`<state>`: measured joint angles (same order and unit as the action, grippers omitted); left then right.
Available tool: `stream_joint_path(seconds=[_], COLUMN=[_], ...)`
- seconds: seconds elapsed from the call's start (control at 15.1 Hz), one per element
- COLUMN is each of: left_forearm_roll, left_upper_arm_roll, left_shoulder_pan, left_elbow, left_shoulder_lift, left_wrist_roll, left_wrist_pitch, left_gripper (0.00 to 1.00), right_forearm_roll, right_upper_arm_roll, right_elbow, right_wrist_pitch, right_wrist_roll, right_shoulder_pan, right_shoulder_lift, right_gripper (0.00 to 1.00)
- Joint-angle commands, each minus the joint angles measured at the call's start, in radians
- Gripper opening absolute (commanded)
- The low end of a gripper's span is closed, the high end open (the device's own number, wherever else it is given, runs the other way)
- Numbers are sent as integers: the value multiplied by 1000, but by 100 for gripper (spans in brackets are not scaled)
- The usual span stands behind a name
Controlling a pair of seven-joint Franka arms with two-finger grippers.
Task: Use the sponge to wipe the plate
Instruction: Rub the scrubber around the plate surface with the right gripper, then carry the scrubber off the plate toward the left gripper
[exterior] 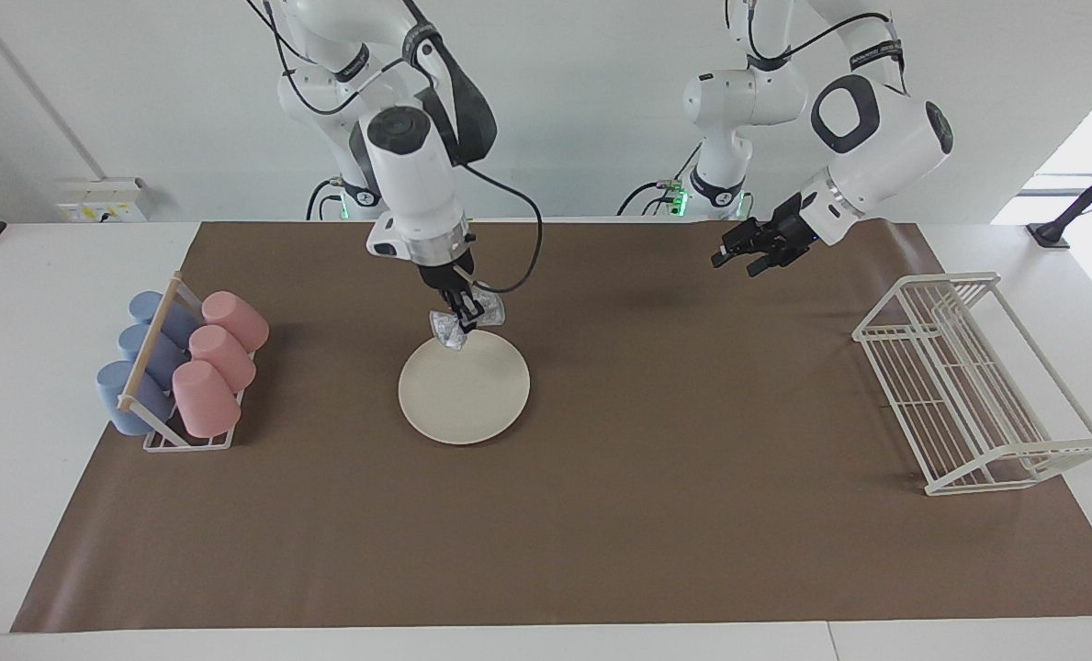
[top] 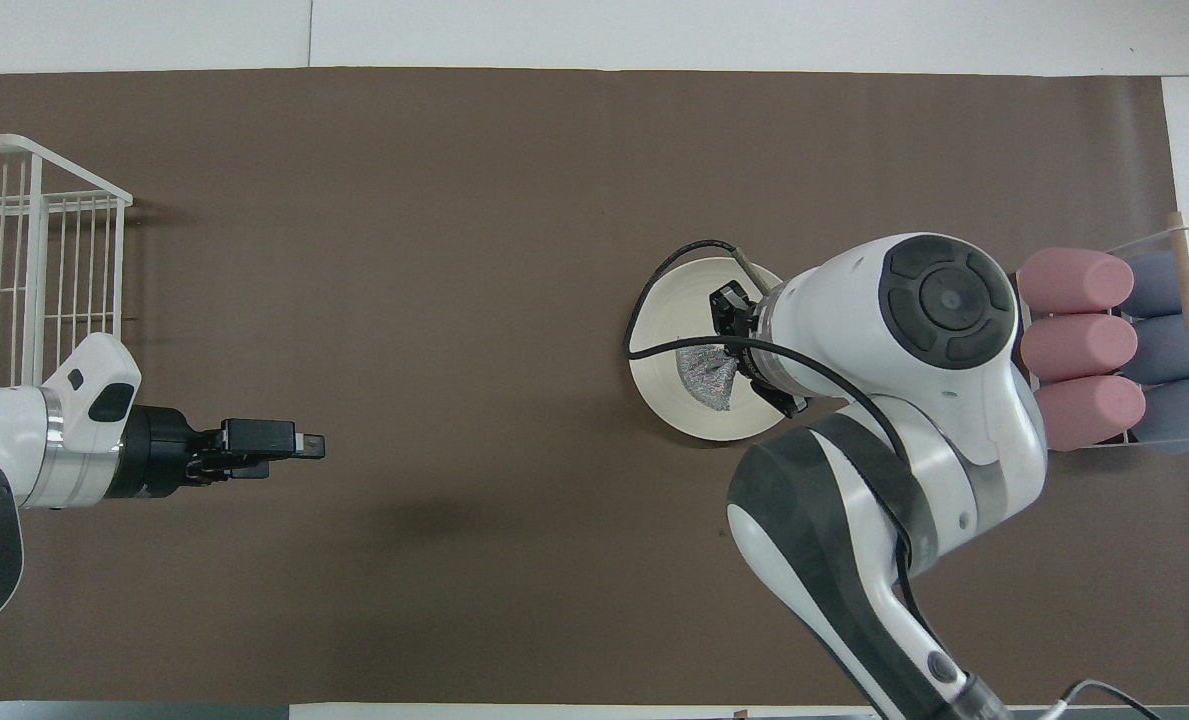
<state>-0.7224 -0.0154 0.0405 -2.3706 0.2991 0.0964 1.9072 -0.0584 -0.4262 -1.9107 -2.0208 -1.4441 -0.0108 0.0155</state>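
Sponge (exterior: 466, 321), a small silvery, wrinkled mesh scrubber pad, pinched between the closed fingertips of the right gripper (exterior: 461, 317) and hanging in the air clear of the dish, over the edge of the round cream-white shallow plate (exterior: 464, 390) that lies nearer to the robots. Seen from the overhead camera, the same pad (top: 709, 375) overlapping the plate's (top: 669, 330) inner surface, with the right gripper (top: 732, 350) and its black cable looping above the rim. Plate resting flat on the brown table mat (exterior: 601, 514), toward the right arm's end of the table. Beside it, closer still to that end, a white wire cup holder (exterior: 183, 439) with a wooden bar, loaded with three pink tumblers (exterior: 219, 358) and three blue tumblers (exterior: 141, 353) lying on their sides. Left gripper (exterior: 737, 259) waiting in the air, fingers spread apart and holding nothing, over bare mat toward the left arm's end; from above, pointing along the table (top: 294, 445). White wire dish rack (exterior: 977, 381) standing at the left arm's end of the mat, well apart from the plate.
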Motion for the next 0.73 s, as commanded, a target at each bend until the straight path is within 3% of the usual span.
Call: stream_joint_path(seconds=[0.0, 0.2, 0.66], left_forearm_roll=[-205, -386, -640], left_upper_arm_roll=[0, -1, -5], left_shoulder_pan=[-34, -25, 79], left_elbow=[27, 27, 4], left_shoulder_lift=[-6, 2, 29], left_wrist_roll=[0, 22, 100], left_wrist_pitch=[-89, -144, -218], left_gripper=[100, 100, 100], right_forearm_roll=[-3, -12, -90], right_upper_arm_roll=[-9, -9, -11], right_elbow=[53, 105, 196], right_wrist_pitch=[135, 278, 344], right_wrist_roll=[-73, -168, -458], right_shoulder_pan=[-15, -60, -176], right_shoulder_lift=[-98, -173, -161], right_gripper=[0, 0, 0])
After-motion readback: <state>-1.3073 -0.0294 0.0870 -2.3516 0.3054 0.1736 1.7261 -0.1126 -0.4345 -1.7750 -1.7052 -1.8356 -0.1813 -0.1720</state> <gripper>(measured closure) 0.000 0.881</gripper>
